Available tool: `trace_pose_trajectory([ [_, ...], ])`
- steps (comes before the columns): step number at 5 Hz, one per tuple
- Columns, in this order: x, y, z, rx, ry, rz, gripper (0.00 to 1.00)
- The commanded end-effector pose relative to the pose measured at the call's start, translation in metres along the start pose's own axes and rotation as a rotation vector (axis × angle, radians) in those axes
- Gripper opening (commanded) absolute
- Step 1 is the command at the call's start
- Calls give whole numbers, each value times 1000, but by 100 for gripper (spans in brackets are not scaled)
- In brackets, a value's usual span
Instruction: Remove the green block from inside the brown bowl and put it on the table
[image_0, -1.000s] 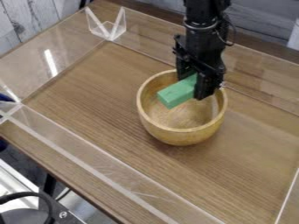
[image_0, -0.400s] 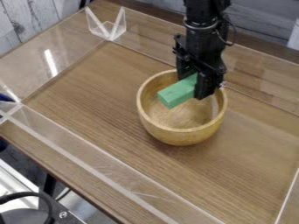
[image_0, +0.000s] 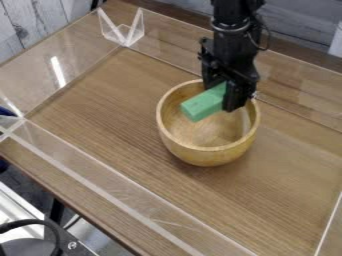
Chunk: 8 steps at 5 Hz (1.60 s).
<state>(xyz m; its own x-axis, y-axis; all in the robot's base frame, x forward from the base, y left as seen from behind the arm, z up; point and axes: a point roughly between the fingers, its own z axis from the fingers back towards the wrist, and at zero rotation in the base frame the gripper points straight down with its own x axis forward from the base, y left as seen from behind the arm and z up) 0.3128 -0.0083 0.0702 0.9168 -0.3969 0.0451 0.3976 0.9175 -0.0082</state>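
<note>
The green block (image_0: 203, 103) hangs tilted just above the inside of the brown bowl (image_0: 203, 142), its right end pinched between the black fingers of my gripper (image_0: 231, 96). The gripper reaches down from above over the bowl's far right rim and is shut on the block. The bowl stands on the wood-grain table (image_0: 107, 110), right of centre. The block's left end points down toward the bowl's pale interior.
Clear acrylic walls (image_0: 54, 70) border the tabletop on every side. A clear bracket (image_0: 123, 30) stands at the far left corner. Bare table surface lies left and in front of the bowl.
The block has risen slightly with the gripper; otherwise nothing has visibly moved.
</note>
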Motion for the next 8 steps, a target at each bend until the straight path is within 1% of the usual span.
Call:
trace_pose_trajectory([
  [1, 14, 4, 30, 41, -80, -8, 0],
  [2, 17, 6, 43, 50, -103, -3, 0],
  [3, 21, 10, 62, 67, -143, 13, 0],
  [4, 28, 26, 86, 98, -194, 49, 0],
  [5, 35, 51, 94, 116, -218, 88, 0],
  [6, 32, 64, 63, 93, -179, 105, 0],
  [7, 34, 74, 32, 75, -134, 113, 0],
  [8, 35, 78, 56, 96, -210, 127, 0],
])
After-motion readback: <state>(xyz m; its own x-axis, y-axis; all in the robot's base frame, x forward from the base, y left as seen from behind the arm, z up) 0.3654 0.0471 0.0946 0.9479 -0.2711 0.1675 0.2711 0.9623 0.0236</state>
